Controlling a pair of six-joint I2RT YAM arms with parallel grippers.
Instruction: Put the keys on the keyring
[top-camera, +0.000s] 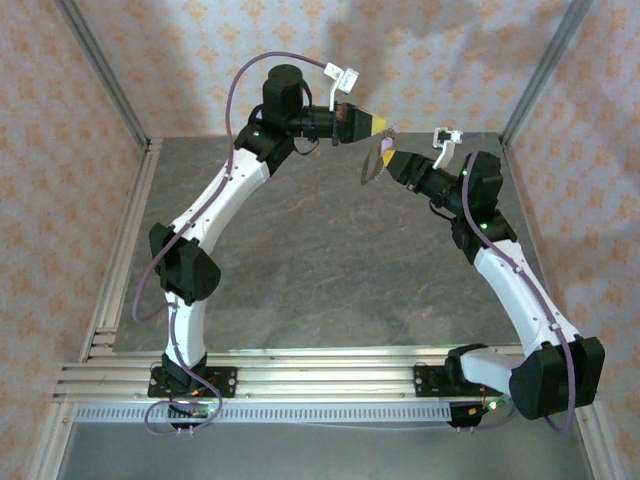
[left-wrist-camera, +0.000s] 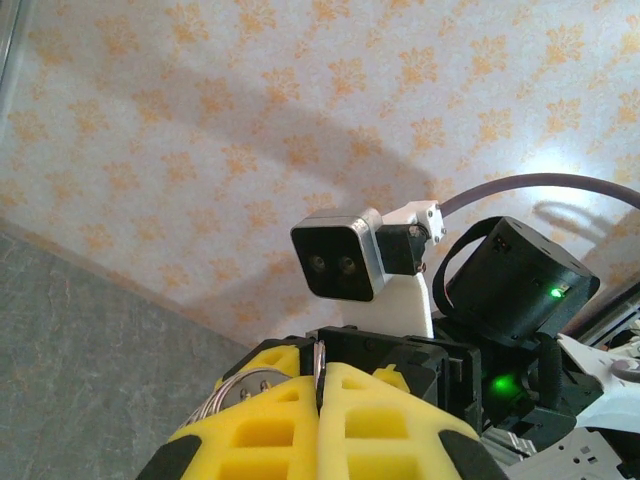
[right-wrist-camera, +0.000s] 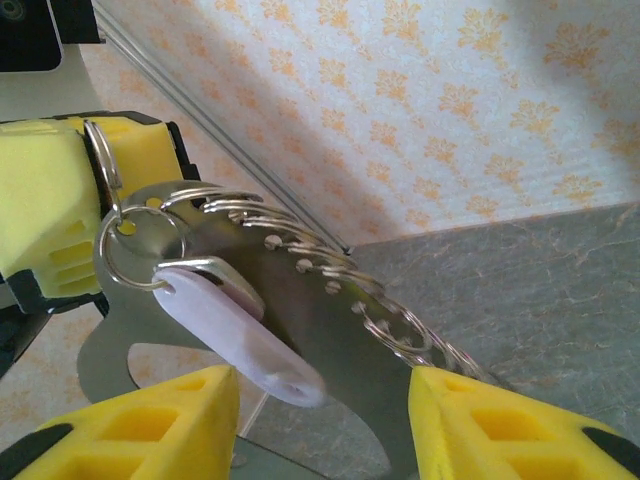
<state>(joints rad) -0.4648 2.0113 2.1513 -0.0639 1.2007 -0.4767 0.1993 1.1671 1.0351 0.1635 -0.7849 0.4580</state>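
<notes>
The keyring (right-wrist-camera: 330, 300) is a flat grey metal plate with several silver split rings (right-wrist-camera: 395, 325) fringing its curved edge. It hangs in the air at the back of the table (top-camera: 300, 270). My left gripper (left-wrist-camera: 322, 385) is shut on a thin split ring at the keyring's upper corner, pinched between its yellow pads (left-wrist-camera: 385, 420). The key (right-wrist-camera: 235, 335), with a pale lilac head, dangles from a small ring (right-wrist-camera: 140, 250) at the plate's corner. My right gripper (right-wrist-camera: 325, 420) is open just below; the key's tip lies between its yellow fingers (right-wrist-camera: 150, 425), nearer the left one, ungripped. In the top view, left gripper (top-camera: 382, 125) and right gripper (top-camera: 386, 156) meet at the keyring (top-camera: 373, 168).
Patterned walls (top-camera: 450, 60) close in the back and sides, with metal corner posts (top-camera: 545, 70). An aluminium rail frame (top-camera: 300, 375) runs along the near edge by the arm bases. The right wrist's camera housing (left-wrist-camera: 340, 260) faces my left gripper closely.
</notes>
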